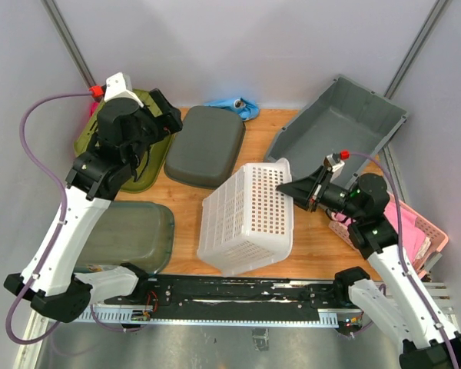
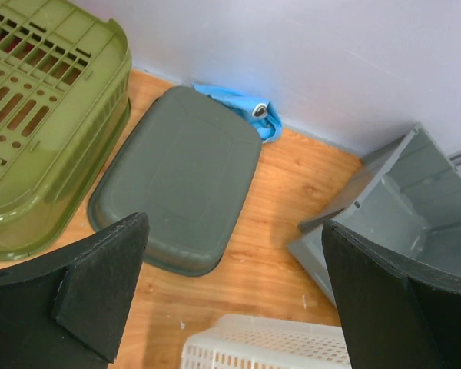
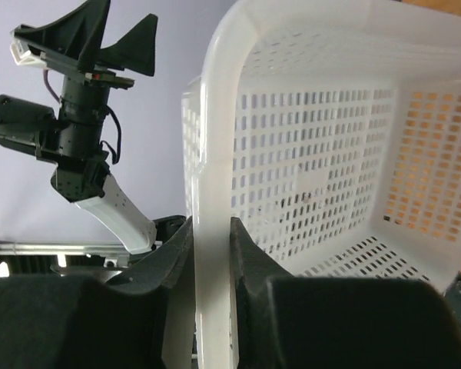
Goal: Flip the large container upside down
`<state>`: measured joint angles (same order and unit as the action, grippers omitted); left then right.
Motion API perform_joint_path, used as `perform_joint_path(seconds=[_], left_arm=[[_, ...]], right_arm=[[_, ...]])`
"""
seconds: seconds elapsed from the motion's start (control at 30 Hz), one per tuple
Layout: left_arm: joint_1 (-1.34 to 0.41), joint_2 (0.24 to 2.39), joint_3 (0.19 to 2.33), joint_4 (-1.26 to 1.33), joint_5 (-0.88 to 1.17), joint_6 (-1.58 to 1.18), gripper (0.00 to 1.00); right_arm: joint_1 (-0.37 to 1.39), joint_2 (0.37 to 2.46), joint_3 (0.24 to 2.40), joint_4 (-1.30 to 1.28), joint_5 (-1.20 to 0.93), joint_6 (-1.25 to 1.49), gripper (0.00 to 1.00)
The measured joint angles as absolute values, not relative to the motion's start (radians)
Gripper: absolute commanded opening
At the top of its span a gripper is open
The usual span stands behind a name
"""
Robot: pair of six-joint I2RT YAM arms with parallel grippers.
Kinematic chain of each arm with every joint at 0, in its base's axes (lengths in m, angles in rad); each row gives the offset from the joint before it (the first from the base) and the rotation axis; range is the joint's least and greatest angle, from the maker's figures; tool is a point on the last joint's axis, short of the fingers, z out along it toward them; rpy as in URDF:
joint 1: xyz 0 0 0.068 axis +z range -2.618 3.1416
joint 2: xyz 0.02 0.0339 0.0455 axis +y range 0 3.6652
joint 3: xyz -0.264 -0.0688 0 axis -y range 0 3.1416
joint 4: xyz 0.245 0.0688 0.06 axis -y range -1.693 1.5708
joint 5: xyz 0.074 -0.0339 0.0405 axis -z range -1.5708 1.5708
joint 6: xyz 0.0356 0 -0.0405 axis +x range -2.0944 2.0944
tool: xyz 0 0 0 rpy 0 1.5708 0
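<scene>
The large container is a white perforated basket (image 1: 246, 219) in the middle of the table, tipped onto its side with its opening facing right. My right gripper (image 1: 286, 187) is shut on its upper right rim. In the right wrist view the white rim (image 3: 212, 154) runs up between the two black pads (image 3: 250, 254), and the basket's inside (image 3: 330, 154) fills the right half of the view. My left gripper (image 1: 169, 115) hangs high over the back left, open and holding nothing. In the left wrist view its fingers (image 2: 100, 284) stand wide apart above the table, with the basket's top edge (image 2: 269, 342) below.
An upturned olive basket (image 1: 111, 142) and an upturned dark grey tub (image 1: 205, 146) lie at the back left. A grey bin (image 1: 334, 127) leans at the back right. A grey-green tub (image 1: 131, 234) sits front left, a pink basket (image 1: 426, 234) far right, and a blue item (image 1: 234, 106) by the wall.
</scene>
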<state>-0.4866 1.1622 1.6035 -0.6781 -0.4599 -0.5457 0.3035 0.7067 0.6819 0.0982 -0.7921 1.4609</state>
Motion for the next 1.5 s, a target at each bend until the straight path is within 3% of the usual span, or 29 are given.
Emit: perform_joint_path(seconds=[0.13,0.2,0.37,0.57,0.67,0.87,1.23,1.5], left_arm=[[-0.487,1.162,1.575,-0.678,-0.459,-0.547,0.99],[-0.487,1.162,1.564,-0.675,-0.455,-0.547,0.99],[-0.487,1.162,1.526,-0.67,-0.443,-0.55,0.99],[-0.487,1.161,1.474,-0.659,-0.415,-0.559,0.99],[-0.487,1.161,1.462,-0.659,-0.407,-0.558,0.99],[-0.487,1.163,1.459,-0.646,-0.392,-0.558,0.99],[-0.495,1.234,1.433,-0.599,-0.303,-0.525,0.99],[-0.71,1.263,1.193,-0.55,-0.238,-0.501,0.99]], right_arm=[[0.303,0.638,0.567,0.099,-0.777,1.502,0.01],[0.303,0.61,0.528,0.098,-0.771,1.503,0.06],[0.303,0.543,0.445,0.035,-0.739,1.448,0.43],[0.303,0.62,0.467,-0.262,-0.657,1.192,0.61],[0.304,0.701,0.583,-0.481,-0.556,1.007,0.75],[0.303,0.774,0.852,-0.772,-0.312,0.705,0.79],[0.304,0.929,1.044,-0.975,-0.006,0.499,0.79],[0.308,1.205,1.339,-0.983,0.15,0.52,0.81]])
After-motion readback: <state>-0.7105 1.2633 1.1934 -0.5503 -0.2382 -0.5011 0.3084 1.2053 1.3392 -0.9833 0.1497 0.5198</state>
